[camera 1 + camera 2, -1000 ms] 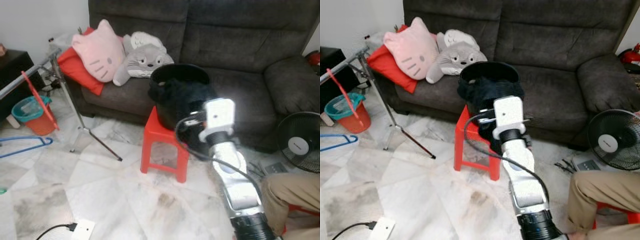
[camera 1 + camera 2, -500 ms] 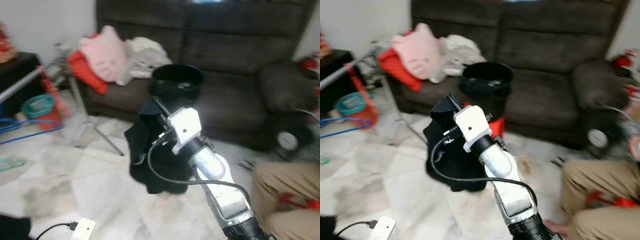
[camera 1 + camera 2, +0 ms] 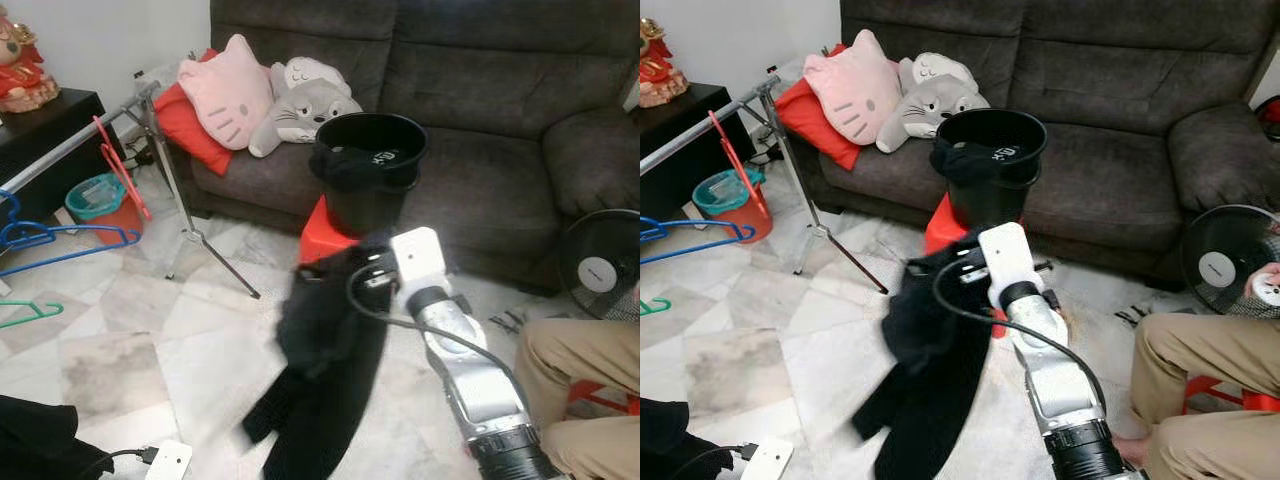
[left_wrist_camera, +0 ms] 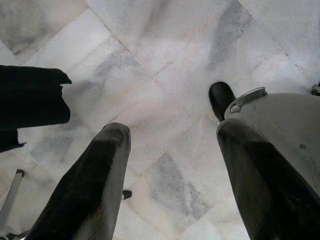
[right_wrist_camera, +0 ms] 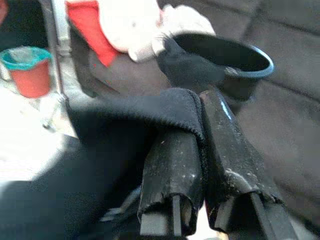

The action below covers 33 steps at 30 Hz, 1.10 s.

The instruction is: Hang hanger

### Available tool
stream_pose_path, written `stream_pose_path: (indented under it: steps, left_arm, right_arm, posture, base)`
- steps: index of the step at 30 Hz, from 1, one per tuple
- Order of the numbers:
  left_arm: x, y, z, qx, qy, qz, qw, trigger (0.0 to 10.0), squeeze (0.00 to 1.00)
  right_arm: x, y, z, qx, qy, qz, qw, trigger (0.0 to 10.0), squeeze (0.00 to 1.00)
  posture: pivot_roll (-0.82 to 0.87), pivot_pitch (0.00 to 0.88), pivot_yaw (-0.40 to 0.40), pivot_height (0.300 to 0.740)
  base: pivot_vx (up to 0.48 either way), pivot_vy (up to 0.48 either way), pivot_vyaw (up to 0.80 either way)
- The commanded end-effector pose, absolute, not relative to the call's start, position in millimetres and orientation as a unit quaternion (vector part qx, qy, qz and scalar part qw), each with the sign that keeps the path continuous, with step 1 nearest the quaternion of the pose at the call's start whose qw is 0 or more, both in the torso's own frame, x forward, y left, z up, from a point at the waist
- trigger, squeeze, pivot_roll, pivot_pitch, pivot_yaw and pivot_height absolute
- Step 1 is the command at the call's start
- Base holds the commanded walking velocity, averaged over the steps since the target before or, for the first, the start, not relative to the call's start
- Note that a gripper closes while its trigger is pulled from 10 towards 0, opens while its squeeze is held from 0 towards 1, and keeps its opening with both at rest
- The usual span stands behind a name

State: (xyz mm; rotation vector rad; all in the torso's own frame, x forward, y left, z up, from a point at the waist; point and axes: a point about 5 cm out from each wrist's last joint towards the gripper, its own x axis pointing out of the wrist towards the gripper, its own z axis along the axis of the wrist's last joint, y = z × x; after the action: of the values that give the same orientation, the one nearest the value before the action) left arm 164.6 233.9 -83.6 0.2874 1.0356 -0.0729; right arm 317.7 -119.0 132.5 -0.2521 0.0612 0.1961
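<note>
Your right pincer (image 5: 200,150) is clamped on the black garment (image 3: 925,370) near the red stool (image 3: 318,235). Left pincer (image 4: 170,165) hangs wide over the floor. Blue hanger (image 3: 60,245) waits far left (under the rail (image 3: 75,140)); carry the cloth high, unsnagged.

Two plush cushions (image 3: 238,88) (image 3: 300,100), one red pillow (image 3: 185,130), one black bucket (image 3: 370,170), two red stools (image 3: 318,232), one sofa (image 3: 500,90), one fan (image 3: 600,270), three hangers on the left (image 3: 60,240) (image 3: 30,312) (image 3: 120,165) and one teal bin (image 3: 98,190).
</note>
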Motion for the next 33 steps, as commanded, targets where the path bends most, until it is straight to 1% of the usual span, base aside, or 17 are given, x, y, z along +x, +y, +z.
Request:
stream_pose_path:
  steps: [1,3,5,12,17,20,21,24,27,30,33]
  left_arm:
    - [161,237,-85,0.146,0.502,-0.035,0.852,10.0,0.00]
    - [160,237,-85,0.148,0.503,-0.035,0.851,10.0,0.00]
    - [160,237,-85,0.148,0.503,-0.034,0.851,10.0,0.00]
    - [159,239,-85,0.141,0.502,-0.015,0.853,10.0,0.00]
    - [161,239,-83,0.130,0.483,0.005,0.866,10.0,0.00]
    - [162,239,-83,0.131,0.479,0.006,0.868,10.0,0.00]
    - [163,238,-82,0.129,0.467,0.006,0.875,10.0,0.00]
    - [165,237,-81,0.127,0.458,0.002,0.880,10.0,0.00]
    - [165,235,-82,0.124,0.459,-0.002,0.879,10.0,0.00]
    - [163,234,-83,0.119,0.467,-0.004,0.876,10.0,0.00]
    - [163,234,-83,0.118,0.469,-0.007,0.875,10.0,0.00]
  right_arm:
    - [320,-118,137,-0.114,0.028,0.090,0.989,10.0,0.00]
    - [319,-116,129,-0.110,0.056,0.093,0.988,10.0,0.00]
    - [319,-114,126,-0.111,0.064,0.097,0.987,10.0,0.00]
    - [317,-106,124,-0.100,0.074,0.126,0.984,10.0,0.00]
    - [316,-102,123,-0.092,0.082,0.162,0.979,10.0,0.00]
    - [316,-101,123,-0.090,0.083,0.168,0.978,10.0,0.00]
    - [315,-101,121,-0.094,0.091,0.199,0.971,10.0,0.00]
    - [311,-100,113,-0.106,0.111,0.250,0.956,10.0,0.00]
    - [310,-102,106,-0.116,0.127,0.278,0.945,10.0,0.00]
    - [311,-106,104,-0.095,0.138,0.302,0.939,10.0,0.00]
    - [308,-107,103,-0.121,0.144,0.340,0.921,10.0,0.00]
  posture:
    - [-0.14,0.000,0.025,0.740]
    - [-0.14,0.000,0.026,0.740]
    - [-0.14,0.000,0.026,0.740]
    - [-0.13,0.000,0.025,0.740]
    - [-0.14,0.000,0.025,0.740]
    - [-0.14,0.000,0.025,0.740]
    - [-0.13,0.000,0.021,0.740]
    - [-0.12,0.000,0.016,0.740]
    - [-0.11,0.000,0.011,0.740]
    - [-0.12,0.000,0.010,0.740]
    - [-0.12,0.000,0.007,0.740]
  base:
    - [0.000,0.000,0.00]
    - [0.000,0.000,0.00]
    - [0.000,0.000,0.00]
    - [0.000,0.000,0.00]
    - [0.000,0.000,0.00]
    - [0.000,0.000,0.00]
    - [0.000,0.000,0.00]
    - [0.000,0.000,0.00]
    - [0.000,0.000,0.00]
    - [0.000,0.000,0.00]
    - [0.000,0.000,0.00]
